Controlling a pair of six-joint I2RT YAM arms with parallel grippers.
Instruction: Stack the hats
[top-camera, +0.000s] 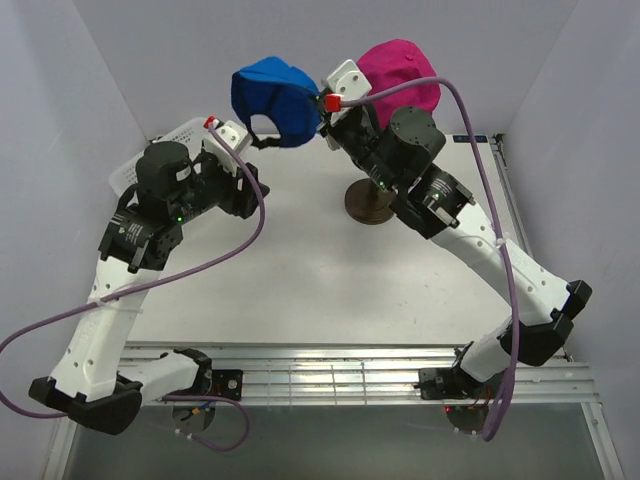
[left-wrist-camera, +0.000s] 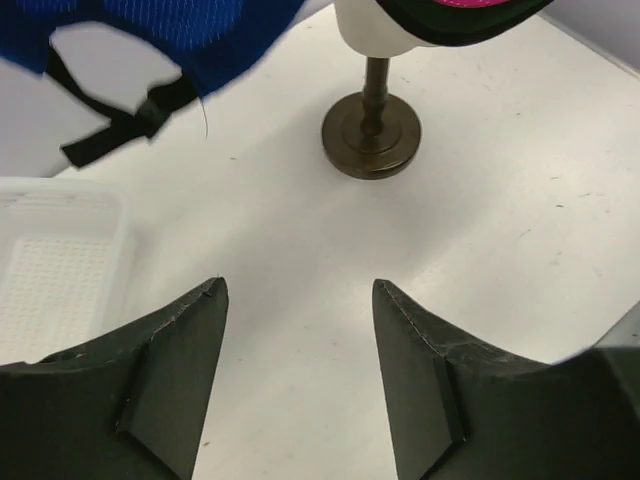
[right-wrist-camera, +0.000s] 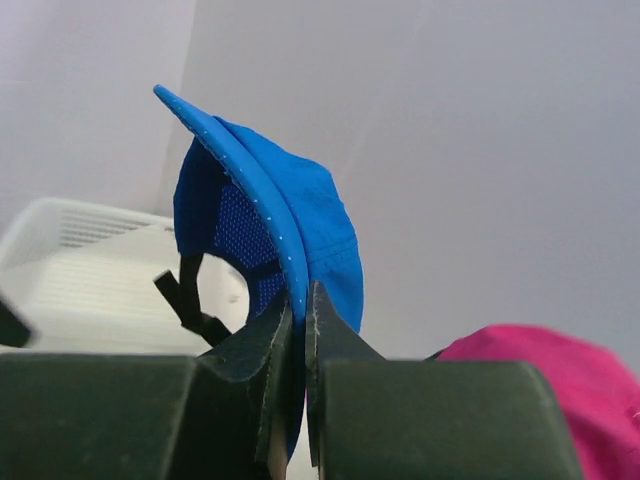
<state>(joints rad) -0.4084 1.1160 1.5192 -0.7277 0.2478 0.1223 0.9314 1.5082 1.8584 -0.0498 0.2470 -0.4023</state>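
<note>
The right gripper is pressed together on the brim of the blue cap, its two fingers pinching the edge with only fabric between them. The cap hangs in the air clear of the table, at about 12 o'clock in the top view, with its black strap dangling underneath.

The left gripper is spread wide, with nothing between its fingers and bare table below. The blue cap is at its 12 o'clock and not touching it.

The pink cap is at 1 o'clock in the top view, just at 3 o'clock of the blue one. It sits on a cream head whose post drops to a dark round stand.

From above, the right arm covers most of the head, and the left wrist view cuts both caps off at its top edge. A white basket lies at 9 o'clock of the left gripper, partly hidden behind the left arm in the top view. The two caps do not touch.
</note>
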